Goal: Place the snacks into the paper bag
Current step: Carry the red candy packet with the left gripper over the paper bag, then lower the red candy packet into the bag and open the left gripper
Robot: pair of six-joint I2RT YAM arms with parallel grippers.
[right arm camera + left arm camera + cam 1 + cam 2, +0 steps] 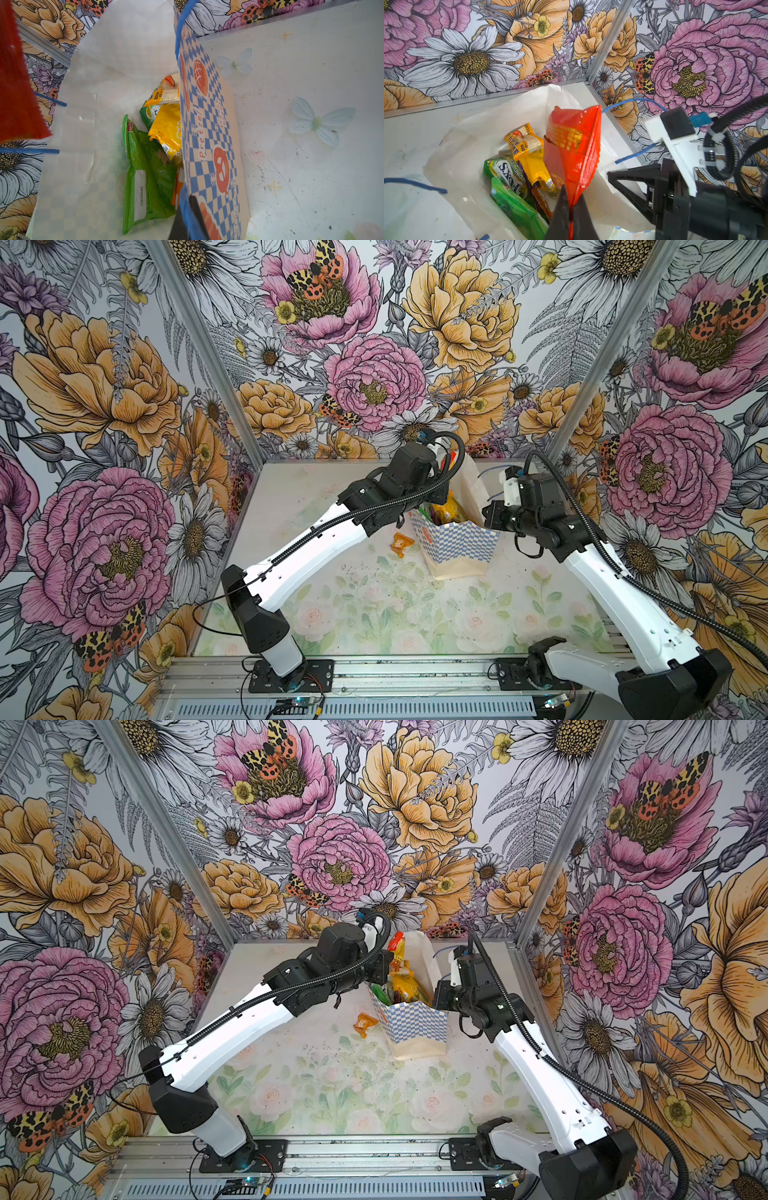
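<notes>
The paper bag (459, 549) (417, 1025) stands upright at the table's back, with a blue checkered band and its mouth open. My left gripper (572, 209) is shut on a red snack packet (571, 145) (396, 940) that hangs over the bag's mouth. My right gripper (188, 216) is shut on the bag's right rim, next to a blue cord handle (182, 20). Inside the bag lie a green FOX'S packet (508, 176), another green packet (145, 176) and yellow packets (166, 126). A small orange packet (401, 543) (365, 1024) lies on the table left of the bag.
Flowered walls with metal corner posts (199, 344) close in the back and sides. The bag stands near the back wall. Both arm bases (286, 672) sit on the rail at the front edge. The flowered table mat (374, 614) stretches in front of the bag.
</notes>
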